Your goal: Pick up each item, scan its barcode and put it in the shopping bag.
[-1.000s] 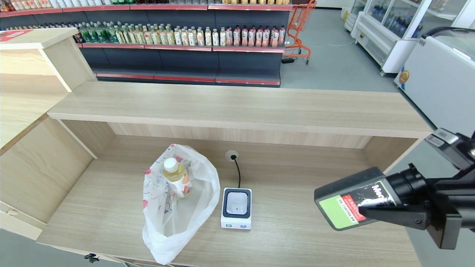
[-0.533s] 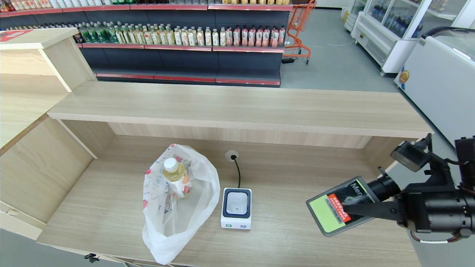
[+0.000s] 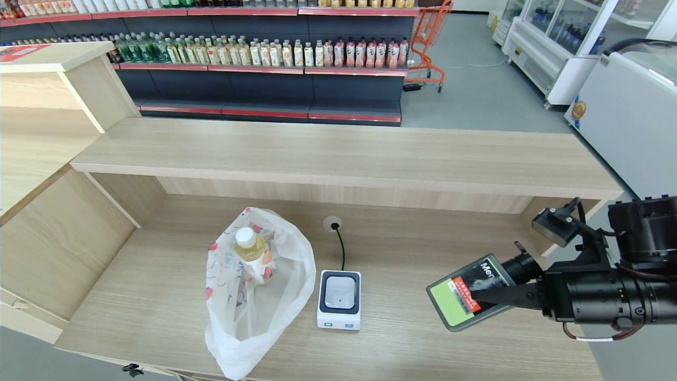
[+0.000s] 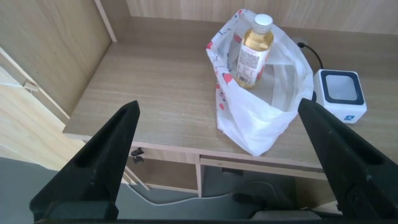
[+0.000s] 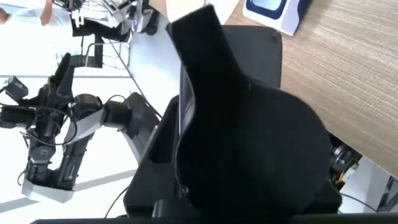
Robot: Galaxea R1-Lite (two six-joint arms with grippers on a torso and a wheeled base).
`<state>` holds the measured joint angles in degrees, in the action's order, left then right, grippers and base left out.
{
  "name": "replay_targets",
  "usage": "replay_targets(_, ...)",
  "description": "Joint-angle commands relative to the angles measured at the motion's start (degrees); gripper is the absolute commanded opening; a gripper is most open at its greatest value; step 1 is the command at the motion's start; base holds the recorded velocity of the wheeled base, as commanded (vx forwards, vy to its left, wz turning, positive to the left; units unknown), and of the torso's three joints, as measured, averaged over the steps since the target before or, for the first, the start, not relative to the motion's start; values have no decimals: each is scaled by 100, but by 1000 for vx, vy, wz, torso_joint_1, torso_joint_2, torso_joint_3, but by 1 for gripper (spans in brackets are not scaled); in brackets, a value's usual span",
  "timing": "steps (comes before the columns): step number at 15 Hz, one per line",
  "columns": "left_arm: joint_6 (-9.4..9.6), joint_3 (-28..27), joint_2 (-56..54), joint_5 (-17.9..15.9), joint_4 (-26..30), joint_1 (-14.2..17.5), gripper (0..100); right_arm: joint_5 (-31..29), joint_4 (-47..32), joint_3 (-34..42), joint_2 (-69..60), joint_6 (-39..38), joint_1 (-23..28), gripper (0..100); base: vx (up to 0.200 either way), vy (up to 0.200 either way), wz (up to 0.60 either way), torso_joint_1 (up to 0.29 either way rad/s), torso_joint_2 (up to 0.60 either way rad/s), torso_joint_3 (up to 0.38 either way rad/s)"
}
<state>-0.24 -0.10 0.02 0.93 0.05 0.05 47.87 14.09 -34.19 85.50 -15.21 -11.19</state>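
Over the last second the right gripper [image 3: 502,296] has carried the black bottle [image 3: 449,306] leftward and a little lower, from the right edge of the head view toward the scanner [image 3: 339,299]. The bottle has also turned, so its green label now faces up and left. The camera itself has shifted slightly.

The bottle now hangs above the counter [image 3: 402,344] at the lower right of the frame, well apart from the scanner at lower centre. The right gripper is clamped on its flat faces, near the capped end. The shopping bag [image 3: 248,328] stands open just left of the scanner, with a drink bottle [image 3: 253,254] upright inside.

The left gripper [image 4: 217,109] is spread wide and holds nothing, hovering off the counter's near edge by the bag.

The black bottle looks like stiff, light plastic, smooth enough to slip. Its broad flat sides seem the best place to grip. I cannot see a barcode, so it may need turning over the scanner.
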Motion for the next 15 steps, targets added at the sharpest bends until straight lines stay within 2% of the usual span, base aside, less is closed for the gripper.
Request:
replay_targets(1, -11, 1, -2, 13, 4, -5, 100, -349, 15, -35, 256, -8, -129, 0, 0, 200, 0, 2, 7, -2)
replay_targets(5, 24, 1, -2, 4, 13, -5, 100, -1984, 278, -281, 1109, -43, -938, 0, 0, 200, 0, 1, 2, 2)
replay_targets(6, 24, 1, -2, 4, 13, -5, 100, -2071, 357, -298, 1197, -52, -964, 0, 0, 200, 0, 7, 2, -2)
replay_targets(11, 24, 1, -2, 4, 13, -5, 100, -2221, 560, -738, 1979, -34, -990, 0, 0, 0, 0, 0, 0, 0)
replay_targets(15, 24, 1, -2, 4, 13, -5, 100, -2678, 560, -870, 2242, -25, -1008, 0, 0, 0, 0, 0, 0, 0)
